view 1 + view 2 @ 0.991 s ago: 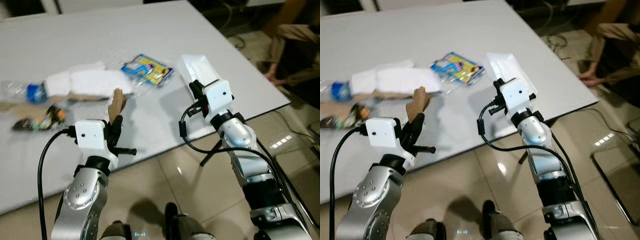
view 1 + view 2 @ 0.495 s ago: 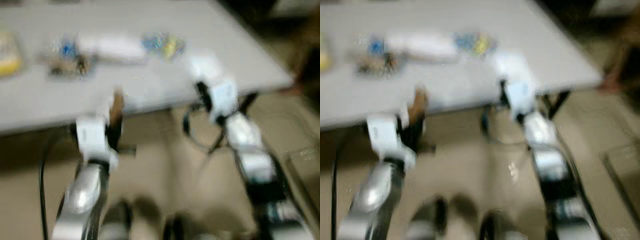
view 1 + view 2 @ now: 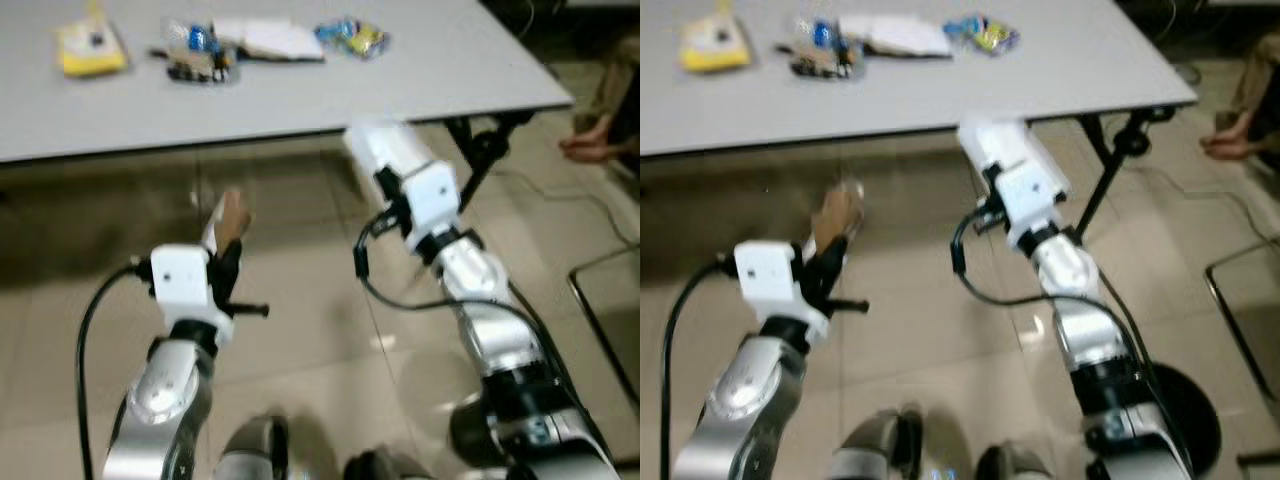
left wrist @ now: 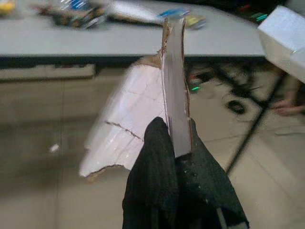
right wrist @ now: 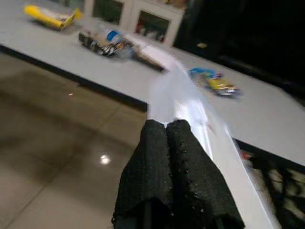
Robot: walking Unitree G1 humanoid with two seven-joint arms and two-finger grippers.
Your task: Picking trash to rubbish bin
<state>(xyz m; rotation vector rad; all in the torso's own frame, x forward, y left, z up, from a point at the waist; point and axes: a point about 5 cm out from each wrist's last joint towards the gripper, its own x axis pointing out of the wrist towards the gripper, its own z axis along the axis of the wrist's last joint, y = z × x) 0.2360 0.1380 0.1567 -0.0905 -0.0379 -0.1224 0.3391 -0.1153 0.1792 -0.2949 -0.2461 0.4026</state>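
My left gripper [image 3: 229, 252] is shut on a torn piece of brown cardboard [image 3: 232, 213], held upright over the tiled floor. In the left wrist view the cardboard [image 4: 174, 90] stands edge-on above the black fingertips [image 4: 157, 157], with a pale torn flap [image 4: 128, 124] beside it. My right gripper [image 3: 388, 190] is shut on a white plastic box [image 3: 384, 150]; the right wrist view shows the box [image 5: 190, 112] running out past the closed fingers [image 5: 164, 143]. More trash lies on the grey table [image 3: 300, 95]: a yellow packet [image 3: 90, 45], a crushed bottle with wrappers [image 3: 195, 58], white paper [image 3: 265, 38] and a blue-yellow wrapper [image 3: 352, 36].
The table's front edge lies ahead of both grippers, with a black table leg [image 3: 478, 160] at its right end. A person's limb [image 3: 598, 140] rests on the floor at far right. A metal frame [image 3: 605, 300] and a dark round object [image 3: 1185, 410] sit on the floor to my right.
The view has pulled back from the table, which now lies farther ahead. Both grippers, still holding the cardboard and the box, are now over the floor instead of the tabletop.
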